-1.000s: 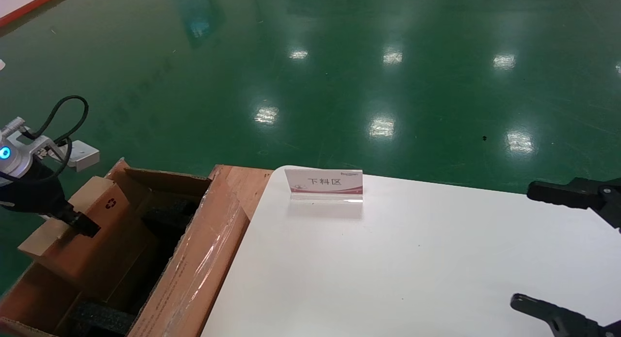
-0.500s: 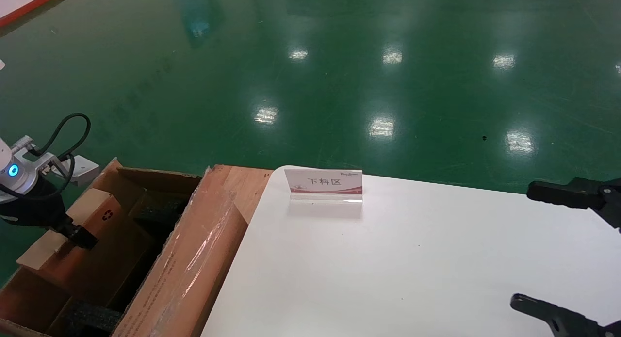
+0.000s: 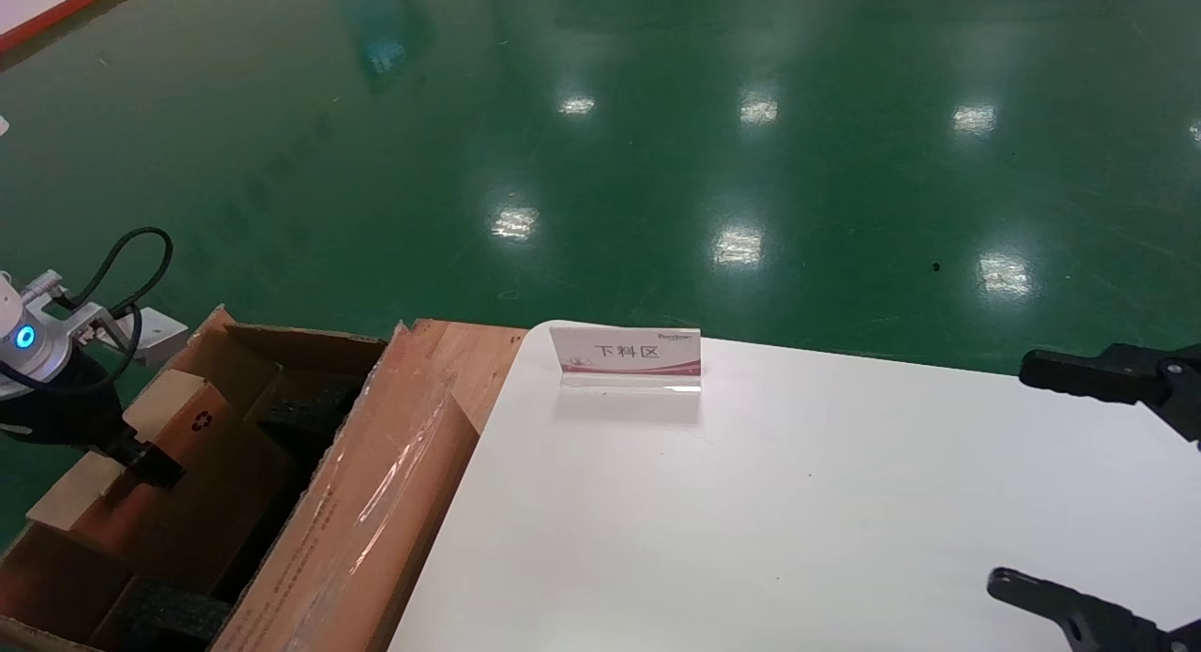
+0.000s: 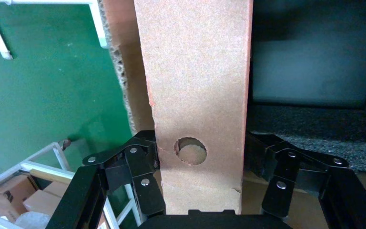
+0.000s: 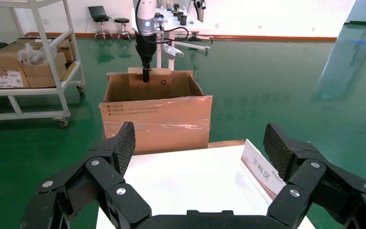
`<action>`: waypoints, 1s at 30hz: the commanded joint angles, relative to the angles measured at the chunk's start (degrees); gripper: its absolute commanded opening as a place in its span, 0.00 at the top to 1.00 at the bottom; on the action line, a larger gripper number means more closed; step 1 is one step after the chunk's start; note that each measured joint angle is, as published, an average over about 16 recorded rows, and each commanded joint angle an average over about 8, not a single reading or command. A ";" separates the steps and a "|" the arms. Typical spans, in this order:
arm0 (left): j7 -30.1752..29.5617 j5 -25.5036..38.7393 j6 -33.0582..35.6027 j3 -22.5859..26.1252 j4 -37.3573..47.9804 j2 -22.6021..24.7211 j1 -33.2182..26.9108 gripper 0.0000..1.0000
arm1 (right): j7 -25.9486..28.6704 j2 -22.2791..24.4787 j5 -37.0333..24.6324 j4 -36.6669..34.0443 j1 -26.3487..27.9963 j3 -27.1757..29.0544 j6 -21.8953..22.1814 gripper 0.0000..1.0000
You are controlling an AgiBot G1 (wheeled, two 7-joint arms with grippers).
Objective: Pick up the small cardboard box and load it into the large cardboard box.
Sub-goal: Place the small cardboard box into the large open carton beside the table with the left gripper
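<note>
The left tool (image 3: 141, 460) is clamped on the small box (image 3: 164, 446), its fingers (image 4: 143, 174) pressing both sides just beside the round hole (image 4: 190, 150). The small box sits tilted, partly down inside the large box (image 3: 375, 502), which stands beside the white tabletop (image 3: 798, 502); it seems clear of the black foam (image 3: 300, 417), though that is hard to see. The right tool (image 5: 198, 157) hovers over the tabletop, fingers wide apart, near a sign (image 3: 627, 356).
</note>
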 commanded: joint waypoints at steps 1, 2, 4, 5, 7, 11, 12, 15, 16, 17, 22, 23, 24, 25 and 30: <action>0.01 0.00 0.05 0.00 0.00 0.00 -0.05 0.00 | 0.00 0.00 0.00 0.00 0.00 0.00 0.00 0.00; 0.01 0.00 0.07 0.01 -0.01 0.00 -0.07 0.00 | 0.00 0.00 0.00 0.00 0.00 0.00 0.00 0.00; 0.01 0.00 0.11 0.02 -0.04 -0.01 -0.12 0.00 | 0.00 0.00 0.00 0.00 0.00 0.00 0.00 0.00; 0.01 0.00 0.12 0.02 -0.06 -0.02 -0.14 0.00 | 0.00 0.00 0.00 0.00 0.00 0.00 0.00 0.00; 0.01 0.00 0.13 0.04 -0.08 -0.02 -0.18 0.00 | 0.00 0.00 0.00 0.00 0.00 0.00 0.00 0.00; 0.01 0.01 0.14 0.10 -0.12 -0.03 -0.24 0.00 | 0.00 0.00 0.00 0.00 0.00 0.01 0.00 0.00; 0.01 0.02 0.15 0.11 -0.13 -0.04 -0.25 0.00 | 0.00 0.00 0.00 0.00 0.00 0.01 0.00 0.00; 0.01 0.05 0.15 0.14 -0.15 -0.04 -0.28 0.00 | 0.00 0.00 0.00 0.00 0.00 0.02 0.00 0.00; 0.01 0.06 0.16 0.15 -0.16 -0.04 -0.29 0.00 | 0.00 0.00 0.00 0.00 0.00 0.02 0.00 0.00; 0.01 0.07 0.16 0.15 -0.16 -0.04 -0.30 0.00 | 0.00 0.00 0.00 0.00 0.00 0.02 0.00 0.00; 0.01 0.07 0.17 0.14 -0.18 -0.04 -0.33 0.00 | 0.00 0.00 0.00 0.00 0.00 0.03 0.00 0.00; 0.01 0.07 0.18 0.14 -0.18 -0.04 -0.33 0.00 | 0.00 0.00 0.00 0.00 0.00 0.03 0.00 0.00; 0.01 0.06 0.17 0.12 -0.18 -0.03 -0.35 0.00 | 0.00 0.00 0.00 0.00 0.00 0.03 0.00 0.00; 0.02 0.05 0.17 0.10 -0.19 -0.01 -0.38 0.00 | 0.00 0.00 0.00 0.00 0.01 0.03 0.00 0.00; 0.87 -0.79 -0.07 -0.95 -0.77 -0.13 -2.24 0.00 | -0.01 0.00 0.00 -0.02 0.01 0.03 0.00 0.00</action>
